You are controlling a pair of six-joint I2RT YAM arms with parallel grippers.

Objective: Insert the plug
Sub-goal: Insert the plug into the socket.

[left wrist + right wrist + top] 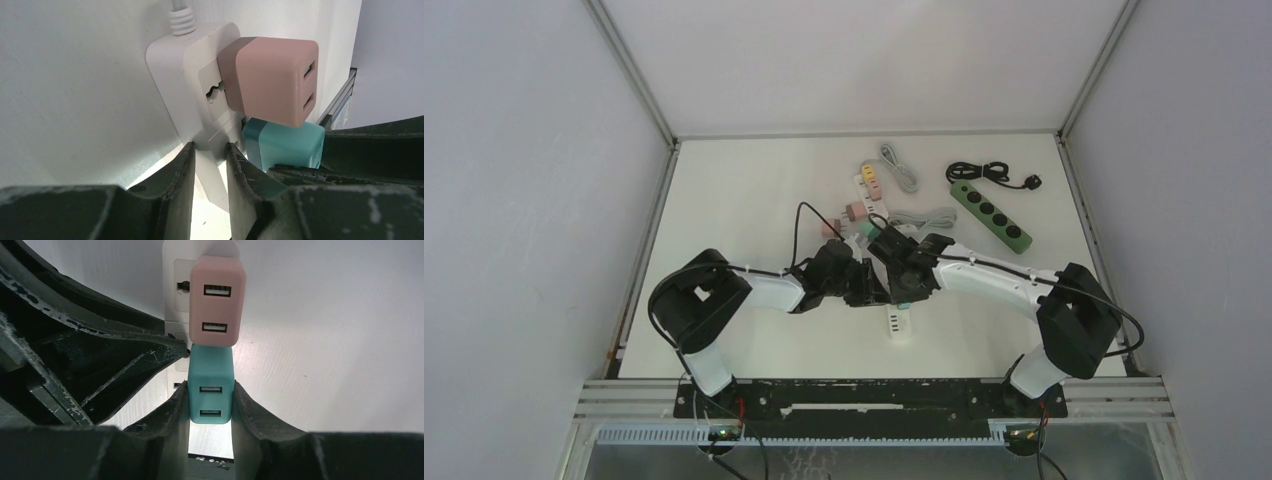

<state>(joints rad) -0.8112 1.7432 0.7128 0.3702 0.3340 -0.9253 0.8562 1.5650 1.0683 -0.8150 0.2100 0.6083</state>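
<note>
A white power strip [185,75] lies on the table, its end visible in the top view [897,322]. A pink USB plug [270,80] sits in its upper socket. Just below it a teal USB plug [210,372] stands against the strip's face, its prongs hidden. My right gripper [210,386] is shut on the teal plug's two sides. My left gripper [210,148] is closing around the strip's edge, not yet pinching it between both fingers [182,165]. Both grippers meet at mid-table, left [867,285] and right [902,288].
At the back right lies a green power strip [991,215] with a coiled black cable [989,172]. A small yellow-pink strip [870,180], grey cables [899,165] and another pink adapter [856,210] lie behind the grippers. Walls enclose the table on the left, the back and the right.
</note>
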